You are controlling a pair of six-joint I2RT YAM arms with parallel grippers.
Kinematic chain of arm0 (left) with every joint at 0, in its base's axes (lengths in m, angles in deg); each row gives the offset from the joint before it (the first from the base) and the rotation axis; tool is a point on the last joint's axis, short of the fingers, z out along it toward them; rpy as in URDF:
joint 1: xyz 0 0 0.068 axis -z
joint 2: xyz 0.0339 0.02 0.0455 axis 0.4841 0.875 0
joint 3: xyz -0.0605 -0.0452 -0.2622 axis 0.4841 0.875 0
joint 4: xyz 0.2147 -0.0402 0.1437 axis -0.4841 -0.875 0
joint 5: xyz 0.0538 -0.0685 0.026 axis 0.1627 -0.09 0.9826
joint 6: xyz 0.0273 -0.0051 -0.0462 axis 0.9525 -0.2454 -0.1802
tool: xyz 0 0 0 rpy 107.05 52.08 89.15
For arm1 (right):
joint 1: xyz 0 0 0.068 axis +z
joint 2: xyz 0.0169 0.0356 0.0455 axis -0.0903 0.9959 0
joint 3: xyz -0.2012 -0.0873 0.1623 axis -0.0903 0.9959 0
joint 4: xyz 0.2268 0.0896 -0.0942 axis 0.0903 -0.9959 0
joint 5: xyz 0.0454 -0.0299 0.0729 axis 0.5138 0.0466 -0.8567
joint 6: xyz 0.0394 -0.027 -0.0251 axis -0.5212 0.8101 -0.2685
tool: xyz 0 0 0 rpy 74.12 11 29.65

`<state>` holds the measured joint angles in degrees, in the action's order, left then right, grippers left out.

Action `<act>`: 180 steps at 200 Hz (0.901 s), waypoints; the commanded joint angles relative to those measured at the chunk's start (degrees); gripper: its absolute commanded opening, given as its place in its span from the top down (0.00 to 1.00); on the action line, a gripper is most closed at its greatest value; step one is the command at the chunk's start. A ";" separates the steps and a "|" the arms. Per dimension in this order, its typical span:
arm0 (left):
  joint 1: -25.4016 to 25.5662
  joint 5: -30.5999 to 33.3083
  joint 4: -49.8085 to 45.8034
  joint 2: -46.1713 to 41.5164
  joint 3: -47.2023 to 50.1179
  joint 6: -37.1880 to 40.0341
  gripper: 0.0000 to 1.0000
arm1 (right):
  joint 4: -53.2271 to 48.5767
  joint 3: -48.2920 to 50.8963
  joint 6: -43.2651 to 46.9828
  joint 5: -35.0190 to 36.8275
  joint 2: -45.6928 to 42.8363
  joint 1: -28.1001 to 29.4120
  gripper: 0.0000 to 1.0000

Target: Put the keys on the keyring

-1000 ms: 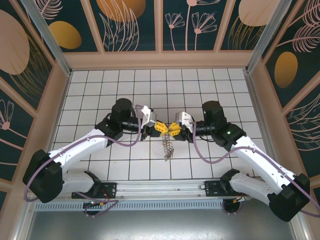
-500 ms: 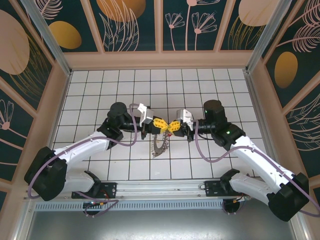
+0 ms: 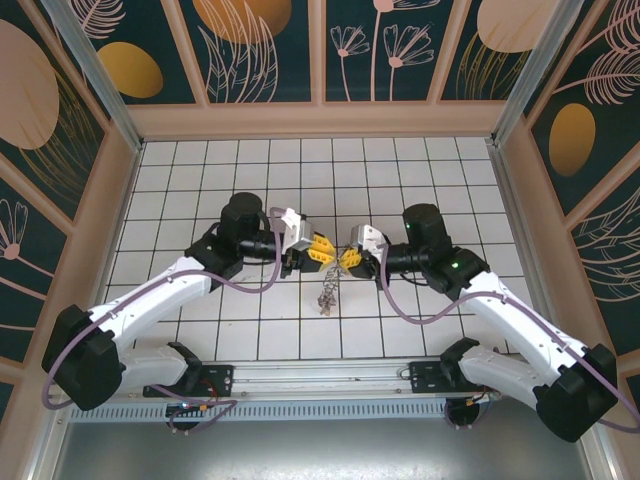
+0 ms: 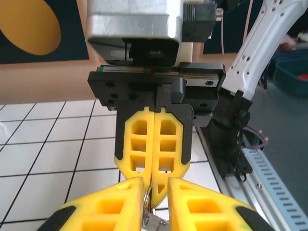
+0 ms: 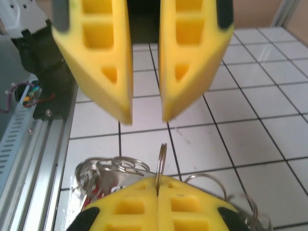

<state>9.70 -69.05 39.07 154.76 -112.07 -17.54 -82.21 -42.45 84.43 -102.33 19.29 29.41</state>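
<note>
Pinching the keyring [image 5: 161,161] edge-on between fingers pressed fully together, the right gripper [image 5: 158,190] holds it off the tiled table [image 3: 200,170] so that a bare arc of wire stands up above its tips; that grip seems chosen to steady the ring and present a free stretch to the other arm; the left gripper [image 4: 155,187] faces it nose to nose over the middle of the table, its jaws a narrow slot apart, lined up with the wire's edge, which from the left wrist sits just inside the slot against one finger; whether it presses there I cannot tell; the meeting in mid-air probably lets the keys [image 3: 328,290] hang clear beneath, a grey bunch dangling under the two tips; whether its lowest end touches the tiles is unclear; by count: two grippers, one clamped and one parted; one main ring; one hanging bunch; at least three smaller wire loops beside the right fingers; the separate keys are too tangled to number.
</note>
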 commanded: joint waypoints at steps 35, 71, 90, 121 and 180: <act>0.35 2.16 -15.78 0.83 -3.03 10.00 0.79 | -0.03 -3.08 2.07 -0.40 1.39 0.39 1.00; 0.36 1.53 -14.23 1.72 -3.23 9.64 0.76 | 2.28 -3.10 1.14 -0.82 2.29 0.83 1.00; 0.31 0.98 -13.18 2.29 -3.36 9.20 0.75 | 3.29 -3.21 0.80 -0.74 2.79 1.22 1.00; 0.31 0.47 -11.63 3.04 -3.37 8.71 0.76 | 5.30 -3.14 -0.16 -0.66 3.70 2.26 1.00; 0.32 1.30 -12.43 3.91 -3.91 8.69 0.90 | 6.22 -3.48 -0.66 -0.50 4.73 3.12 1.00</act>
<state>9.70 -67.76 25.87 158.36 -113.95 -9.19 -80.13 -43.41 84.03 -101.00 24.03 31.75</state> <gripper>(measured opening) 0.104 0.051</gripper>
